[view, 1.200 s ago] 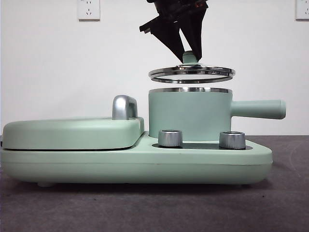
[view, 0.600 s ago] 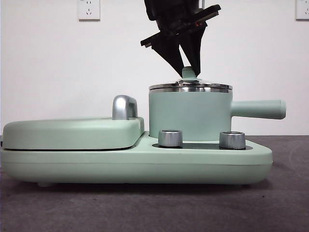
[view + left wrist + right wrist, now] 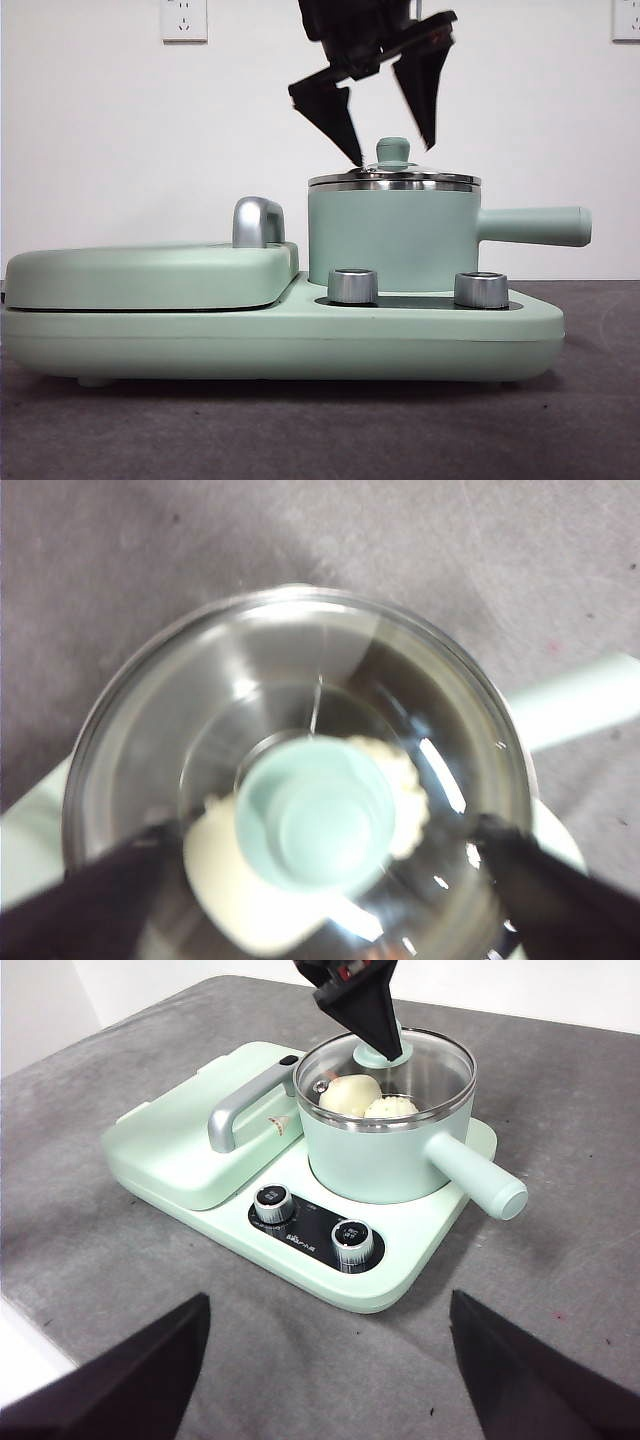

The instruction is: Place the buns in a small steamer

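The small steamer [image 3: 390, 235] stands on the right of the mint-green cooker base [image 3: 300, 340], its straight handle [image 3: 535, 226] pointing right. Its glass lid [image 3: 394, 180] rests on the rim. Through the glass I see both buns inside: the smooth one [image 3: 235, 880] [image 3: 348, 1093] and the pleated one [image 3: 405, 790] [image 3: 392, 1108]. My left gripper [image 3: 392, 150] hangs open just above the lid, its jaws spread on either side of the green knob [image 3: 315, 825] without touching it. My right gripper [image 3: 330, 1298] waits open, high and back from the cooker, with nothing between its jaws.
A flat mint-green griddle lid [image 3: 150, 275] with a chrome handle [image 3: 257, 220] covers the base's left half. Two steel dials [image 3: 352, 285] [image 3: 481, 289] sit in front of the steamer. Grey tabletop [image 3: 560, 1290] surrounds the cooker; a white wall stands behind.
The left gripper lowered the lid onto the steamer, then let go of the knob; its jaws have spread apart.
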Robot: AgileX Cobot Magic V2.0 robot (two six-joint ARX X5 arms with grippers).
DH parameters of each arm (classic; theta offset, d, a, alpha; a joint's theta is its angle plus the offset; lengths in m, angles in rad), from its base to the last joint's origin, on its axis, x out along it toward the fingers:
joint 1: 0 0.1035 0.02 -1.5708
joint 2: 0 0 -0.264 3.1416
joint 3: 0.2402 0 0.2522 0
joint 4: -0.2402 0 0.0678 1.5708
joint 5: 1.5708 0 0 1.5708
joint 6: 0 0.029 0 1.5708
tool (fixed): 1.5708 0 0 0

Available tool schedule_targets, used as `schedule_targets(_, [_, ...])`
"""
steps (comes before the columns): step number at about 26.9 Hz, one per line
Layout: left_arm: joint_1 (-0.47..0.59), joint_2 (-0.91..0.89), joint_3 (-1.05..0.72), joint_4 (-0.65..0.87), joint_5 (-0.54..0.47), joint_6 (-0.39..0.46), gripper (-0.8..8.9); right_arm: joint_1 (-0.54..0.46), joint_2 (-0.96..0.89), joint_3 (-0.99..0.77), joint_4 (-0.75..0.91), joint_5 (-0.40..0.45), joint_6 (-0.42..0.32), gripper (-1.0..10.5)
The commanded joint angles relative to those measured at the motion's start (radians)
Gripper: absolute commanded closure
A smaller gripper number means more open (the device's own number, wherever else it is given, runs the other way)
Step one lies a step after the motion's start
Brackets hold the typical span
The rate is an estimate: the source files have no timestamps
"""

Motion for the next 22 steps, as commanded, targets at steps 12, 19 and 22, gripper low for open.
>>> schedule_targets(12, [-0.044,-0.380,-0.146,-0.122,0.002,-0.081,2.51,0.007,0.000,0.005,0.011,-0.023,-0.008,5.7])
schedule_targets(19, [-0.038,-0.770,-0.652,-0.121,-0.001,-0.068,2.63,0.007,0.001,0.005,0.013,-0.048,-0.008,5.7])
schedule_targets(22, [-0.021,-0.914,-0.840,-0.099,-0.007,-0.076,2.63,0.007,0.001,0.005,0.022,-0.048,-0.008,5.7])
